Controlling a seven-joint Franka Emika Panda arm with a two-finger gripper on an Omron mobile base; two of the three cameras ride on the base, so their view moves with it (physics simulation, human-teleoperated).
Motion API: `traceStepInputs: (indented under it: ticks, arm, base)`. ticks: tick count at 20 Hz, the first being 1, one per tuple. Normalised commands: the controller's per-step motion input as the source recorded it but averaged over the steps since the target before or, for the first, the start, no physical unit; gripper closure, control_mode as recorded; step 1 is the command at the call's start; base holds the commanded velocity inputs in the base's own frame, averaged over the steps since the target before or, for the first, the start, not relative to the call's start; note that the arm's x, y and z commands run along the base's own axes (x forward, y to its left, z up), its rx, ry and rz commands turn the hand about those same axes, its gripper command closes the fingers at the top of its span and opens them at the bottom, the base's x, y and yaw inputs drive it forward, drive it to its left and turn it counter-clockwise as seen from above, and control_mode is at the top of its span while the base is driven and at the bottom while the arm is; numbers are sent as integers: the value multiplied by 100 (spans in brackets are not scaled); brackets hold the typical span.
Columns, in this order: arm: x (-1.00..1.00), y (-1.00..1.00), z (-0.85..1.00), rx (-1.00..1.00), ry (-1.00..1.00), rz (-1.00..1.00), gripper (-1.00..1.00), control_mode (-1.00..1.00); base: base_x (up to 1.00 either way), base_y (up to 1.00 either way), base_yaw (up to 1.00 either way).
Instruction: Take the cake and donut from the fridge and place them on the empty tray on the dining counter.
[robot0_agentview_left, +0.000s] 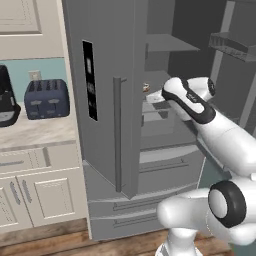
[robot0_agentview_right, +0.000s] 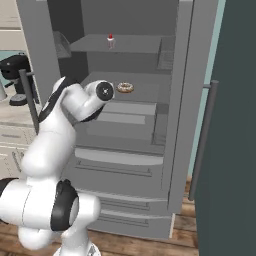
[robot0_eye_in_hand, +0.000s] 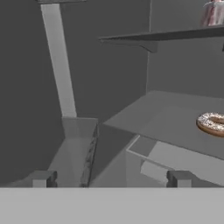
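The grey fridge (robot0_agentview_left: 107, 125) stands with both doors swung open. A white cake (robot0_agentview_right: 110, 41) slice topped with a red cherry sits on its upper shelf. One shelf lower lies the donut (robot0_agentview_right: 125, 88), a tan ring with pale icing. My arm reaches into the fridge at that lower shelf's height, left of the donut. In the hand view my gripper (robot0_eye_in_hand: 110, 179) is open with nothing between its fingertips; the donut (robot0_eye_in_hand: 212, 124) lies ahead to the right, apart from it, and the cake (robot0_eye_in_hand: 213, 13) is on the shelf above. The tray and dining counter are out of view.
A dark toaster (robot0_agentview_left: 46, 98) and a black coffee machine (robot0_agentview_left: 6, 97) stand on the wall counter left of the fridge. The open right door (robot0_agentview_right: 225, 125) with its bar handle fills the right side. Drawers (robot0_agentview_right: 117, 160) sit below the shelves.
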Motion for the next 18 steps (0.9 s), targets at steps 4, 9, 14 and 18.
traceStepInputs:
  ticks: [4,9,14,18]
  arm:
    - [96,0,-19,0,0,9,-100,-100]
    - [64,7,-23,0,-12,9,-100,-100]
    - [11,48,-20,0,-23,6,-100,-100]
    - [0,79,-8,0,-15,3,-100,-100]
  base:
    - [0,0,0]
    - [0,0,0]
    - [0,0,0]
    - [0,0,0]
